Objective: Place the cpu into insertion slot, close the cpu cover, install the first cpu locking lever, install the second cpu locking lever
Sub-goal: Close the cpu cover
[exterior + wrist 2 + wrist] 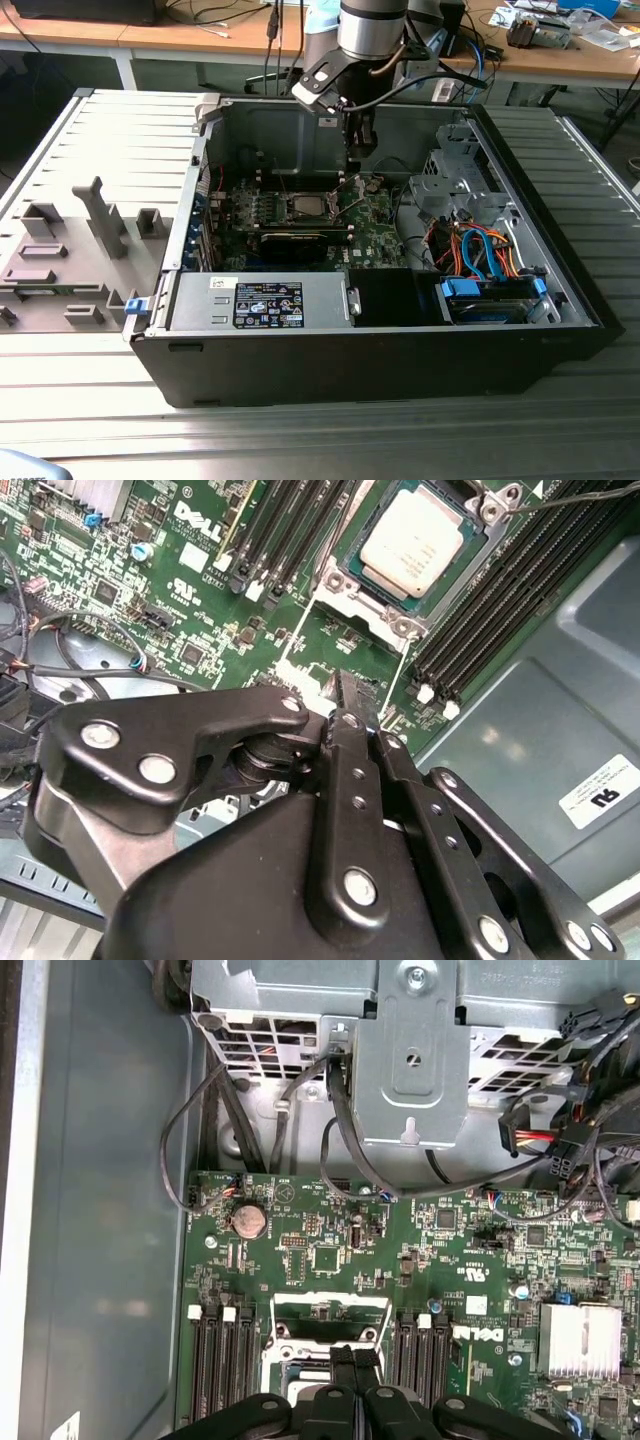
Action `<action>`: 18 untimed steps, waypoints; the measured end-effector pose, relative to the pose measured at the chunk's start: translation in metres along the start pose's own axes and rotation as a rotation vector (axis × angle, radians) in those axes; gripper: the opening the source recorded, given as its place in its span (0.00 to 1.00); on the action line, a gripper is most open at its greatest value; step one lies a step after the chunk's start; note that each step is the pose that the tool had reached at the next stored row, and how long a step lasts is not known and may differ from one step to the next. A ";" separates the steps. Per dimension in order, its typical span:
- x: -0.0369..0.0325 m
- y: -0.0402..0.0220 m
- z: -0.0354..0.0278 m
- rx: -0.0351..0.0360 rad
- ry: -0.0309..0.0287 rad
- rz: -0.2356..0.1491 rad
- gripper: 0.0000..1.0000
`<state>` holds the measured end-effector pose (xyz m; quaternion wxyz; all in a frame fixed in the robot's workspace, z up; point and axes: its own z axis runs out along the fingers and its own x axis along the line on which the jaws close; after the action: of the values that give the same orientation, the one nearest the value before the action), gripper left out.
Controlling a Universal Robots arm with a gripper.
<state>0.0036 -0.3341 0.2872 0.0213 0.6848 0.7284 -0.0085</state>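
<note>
- Black steel computer case (350,370), lying open on its side on a ribbed grey metal counter (300,440). A green circuit board (375,235) lies flat on the case floor.
- The small square cpu (412,542), with a smooth matt silver-grey top, is seated flat in the square insertion slot (350,592). The slot has a dark inner edge and bright silver corner tabs.
- A thin silver wire lever (590,494) runs off from one corner of the slot.
- The arm enters the case from above, close to the back wall. Its black, bolted metal hand (362,150) points down at the board.
- In the exterior view the hand hangs to the exterior view's right of the chip, near it but apart.
- In both wrist views the two fingertips (338,685) are pressed together with nothing between them, so the hand is closed and empty.
- Long black memory connectors (500,610) flank the slot on both sides.
- Also on the board are a round silver coin battery (248,1221) and a finned silver heat sink (580,1340).
- A perforated grey sheet-metal drive cage (410,1050) stands beyond the board, and looping black cables (340,1160) drape from it onto the board.
- Blue and orange cables (480,250) lie at the exterior view's right end of the case.
- Grey moulded fixture blocks (100,215) stand on the counter at the exterior view's left.
</note>
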 end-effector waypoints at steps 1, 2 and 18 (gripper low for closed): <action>0.0000 0.0005 0.0000 0.0000 0.0000 0.000 0.11; -0.0001 0.0020 0.0002 0.0000 0.0001 0.000 0.11; -0.0006 0.0115 0.0022 -0.0001 0.0002 0.000 0.11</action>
<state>0.0152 -0.3340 0.2852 0.0212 0.6848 0.7283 -0.0084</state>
